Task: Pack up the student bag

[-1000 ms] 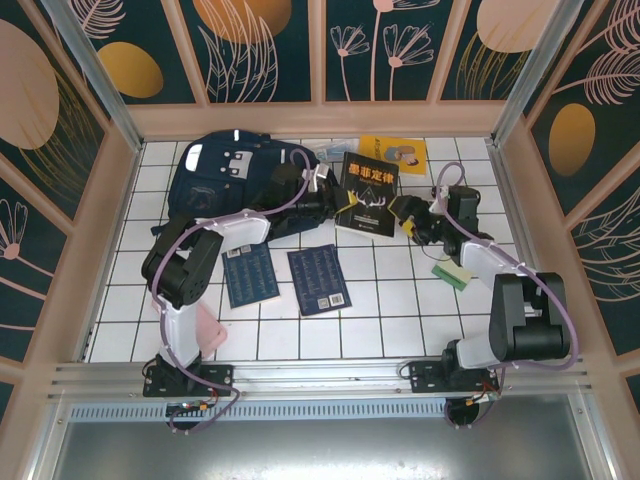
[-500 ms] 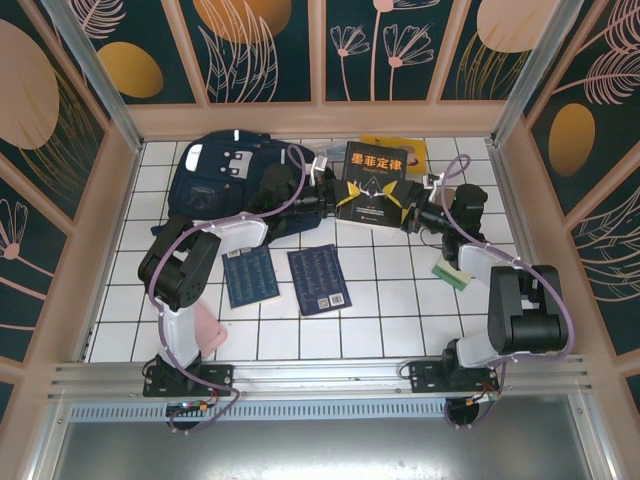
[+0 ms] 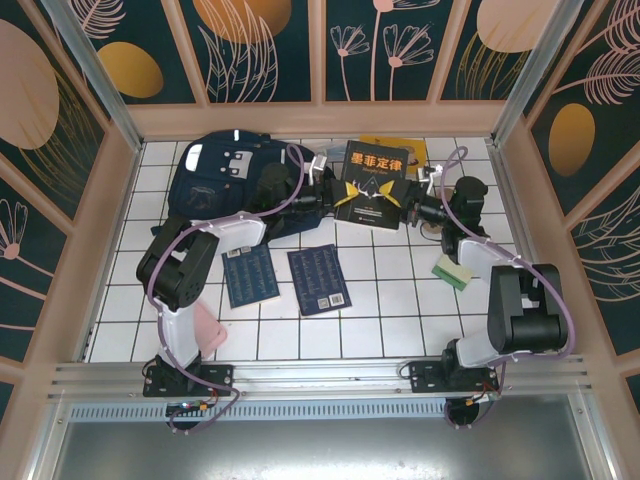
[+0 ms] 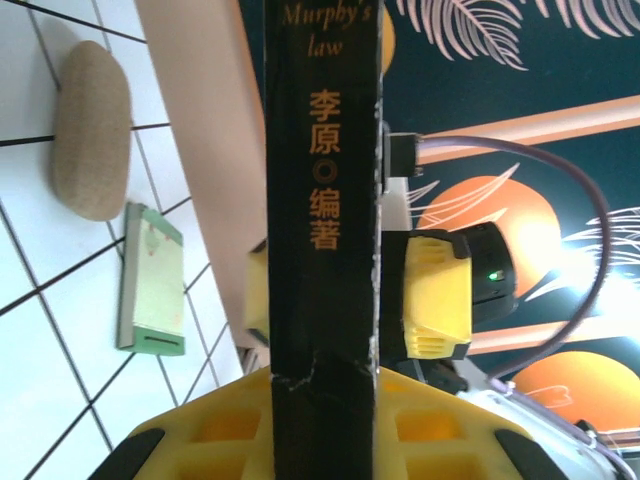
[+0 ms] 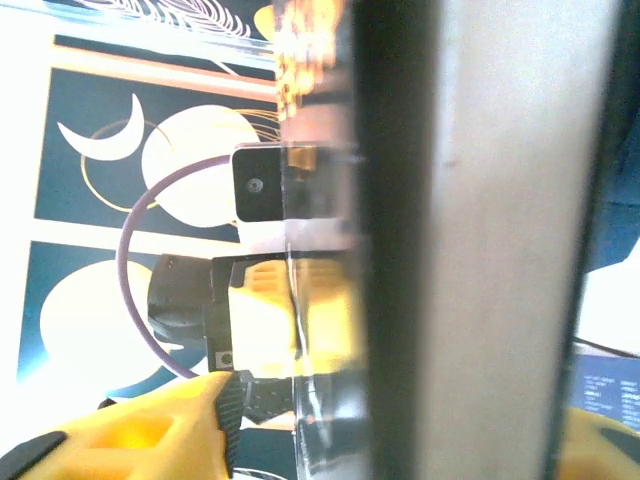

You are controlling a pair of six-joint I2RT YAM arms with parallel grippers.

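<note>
The student bag [image 3: 225,170], navy with white stripes, lies at the back left of the tiled floor. Beside it, a black book with yellow lettering [image 3: 372,185] stands raised between both arms. My left gripper [image 3: 335,197] is shut on the book's left edge; in the left wrist view the spine [image 4: 325,200] sits tight between my yellow fingers [image 4: 180,440]. My right gripper [image 3: 408,208] straddles the book's right edge. In the right wrist view the page edge [image 5: 490,250] runs between its jaws, with a gap still showing beside the left finger [image 5: 130,430].
Two dark blue booklets [image 3: 249,275] [image 3: 318,279] lie flat in the middle. A yellow book [image 3: 400,150] lies behind the black one. A green block [image 3: 451,271] sits at the right, and a pink item [image 3: 208,328] lies by the left arm's base. Wooden walls [image 3: 320,118] enclose the floor.
The black book has gone from lying tilted on the floor to standing raised, slightly farther back. My right gripper came up to its right edge, its jaws around it.
</note>
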